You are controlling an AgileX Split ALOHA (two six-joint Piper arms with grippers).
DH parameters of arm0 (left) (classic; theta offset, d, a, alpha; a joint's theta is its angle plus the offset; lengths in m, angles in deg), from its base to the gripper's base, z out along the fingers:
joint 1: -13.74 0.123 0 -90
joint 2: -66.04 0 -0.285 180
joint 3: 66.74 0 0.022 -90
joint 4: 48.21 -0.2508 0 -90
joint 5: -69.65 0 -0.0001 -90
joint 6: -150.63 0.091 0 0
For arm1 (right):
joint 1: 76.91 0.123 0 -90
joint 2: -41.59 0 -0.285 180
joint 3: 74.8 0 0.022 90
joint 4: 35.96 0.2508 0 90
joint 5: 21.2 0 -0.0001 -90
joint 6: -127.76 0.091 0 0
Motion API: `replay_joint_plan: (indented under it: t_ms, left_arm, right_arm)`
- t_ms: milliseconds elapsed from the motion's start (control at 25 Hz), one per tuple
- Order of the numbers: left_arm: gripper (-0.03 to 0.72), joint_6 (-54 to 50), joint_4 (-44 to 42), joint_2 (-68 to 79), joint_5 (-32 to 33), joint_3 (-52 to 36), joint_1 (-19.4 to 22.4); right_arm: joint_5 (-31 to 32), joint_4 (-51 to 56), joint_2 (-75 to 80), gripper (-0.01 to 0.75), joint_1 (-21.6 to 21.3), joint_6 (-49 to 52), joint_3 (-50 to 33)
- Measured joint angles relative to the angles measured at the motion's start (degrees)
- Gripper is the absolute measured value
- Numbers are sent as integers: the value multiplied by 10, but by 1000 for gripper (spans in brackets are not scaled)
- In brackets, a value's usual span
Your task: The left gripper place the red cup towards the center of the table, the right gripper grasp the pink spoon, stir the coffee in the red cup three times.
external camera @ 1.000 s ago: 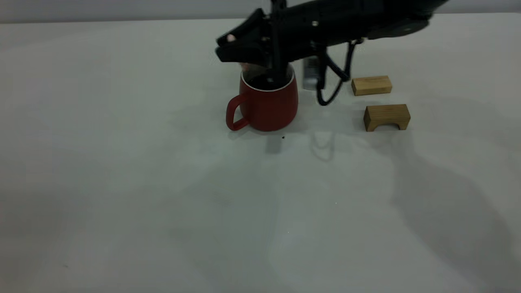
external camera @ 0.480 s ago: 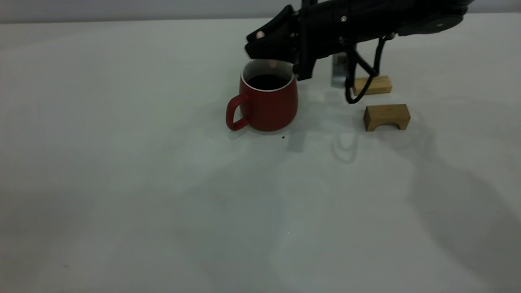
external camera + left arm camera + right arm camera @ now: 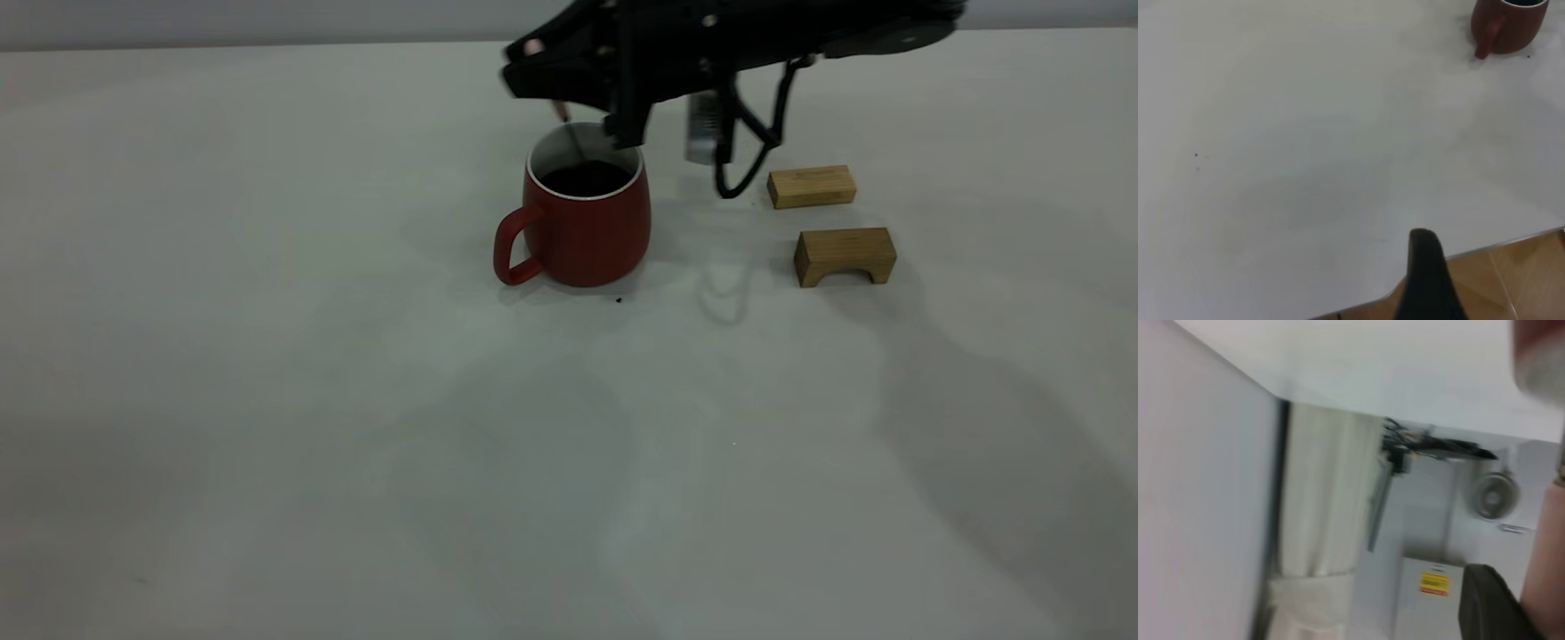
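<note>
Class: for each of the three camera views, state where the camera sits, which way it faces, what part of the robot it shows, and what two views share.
Exterior: faces the table from in front; the right gripper holds the pink spoon in the red cup.
Left wrist: looks across the table from near its edge; left gripper tip shows.
Right wrist: tilted toward the room beyond the table; a dark fingertip shows.
Shared: exterior and left wrist both show the cup.

The table [image 3: 267,400] lies open across its near and left parts. The red cup [image 3: 582,227] stands toward the far middle, handle to the left. The right gripper [image 3: 569,76] hangs over its mouth, blocking approach from above, with the pink spoon [image 3: 573,142] slanting into it. 2 wooden blocks [image 3: 811,187] [image 3: 845,255] crowd the cup's right side, with a gap between them and the cup.
</note>
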State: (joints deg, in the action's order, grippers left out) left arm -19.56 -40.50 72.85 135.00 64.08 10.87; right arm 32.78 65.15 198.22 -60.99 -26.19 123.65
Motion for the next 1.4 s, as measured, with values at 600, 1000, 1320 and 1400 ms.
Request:
replay_joint_plan:
  t_ms: [600, 1000, 1320, 1400]
  left_arm:
    - [586, 0, 0, 0, 0, 0, 0]
    - [586, 0, 0, 0, 0, 0, 0]
    - [586, 0, 0, 0, 0, 0, 0]
    - [586, 0, 0, 0, 0, 0, 0]
  right_arm:
    - [58, 6, -5, 334, -5, -83, -55]
    - [62, -134, -61, 474, -5, -224, -58]
    - [103, -490, -213, 444, -5, -385, -58]
    - [122, -577, -257, 437, -5, -405, -58]
